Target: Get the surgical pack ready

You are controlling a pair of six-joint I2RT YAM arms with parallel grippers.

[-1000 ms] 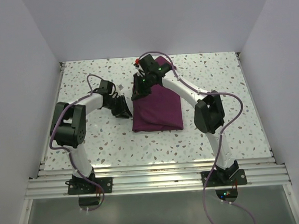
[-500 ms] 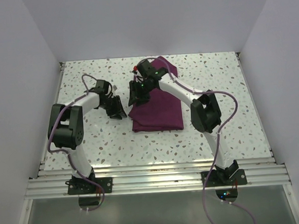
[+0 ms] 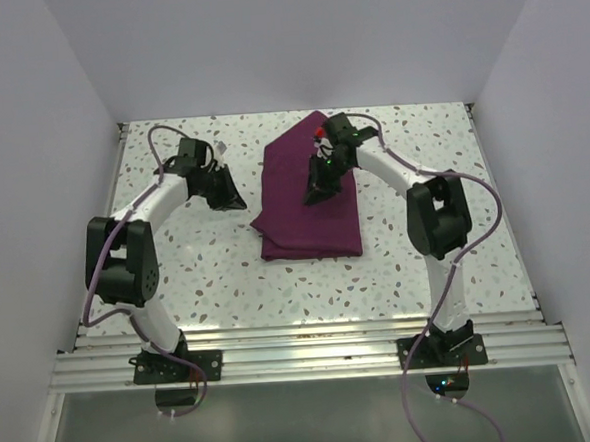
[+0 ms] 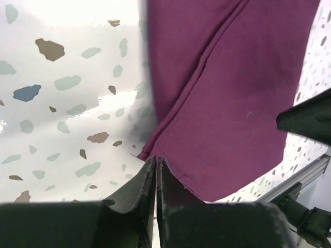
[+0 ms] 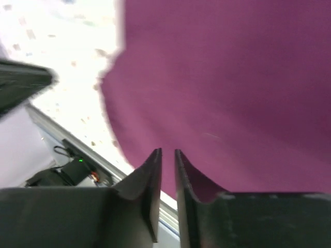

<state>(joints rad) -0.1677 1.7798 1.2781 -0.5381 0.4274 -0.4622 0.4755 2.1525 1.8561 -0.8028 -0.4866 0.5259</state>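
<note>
Pack [image 3: 310, 215] sits mid-table [image 3: 198, 277] as a folded purple bundle. Its long axis runs near-far, and a loose corner pokes out on its left edge.

Right gripper [image 3: 317, 193] is the closer one, directly above the pack's far half. That arm reaches forward with the wrist bent down and inward. Its fingers are nearly together with only a thin slit. The wrist view is blurred, so probably nothing is pinched, but I can't rule out contact with the cloth.

Left gripper [image 3: 230, 198] is just beside the pack's left edge, over bare table, with the pack to its right. Its fingers are pressed together and empty, tips pointing at that loose corner. The arm is arched out, with the forearm angled toward the pack.

My read is that the next fold or tuck hinges on the pack's far part, not that left corner.
</note>
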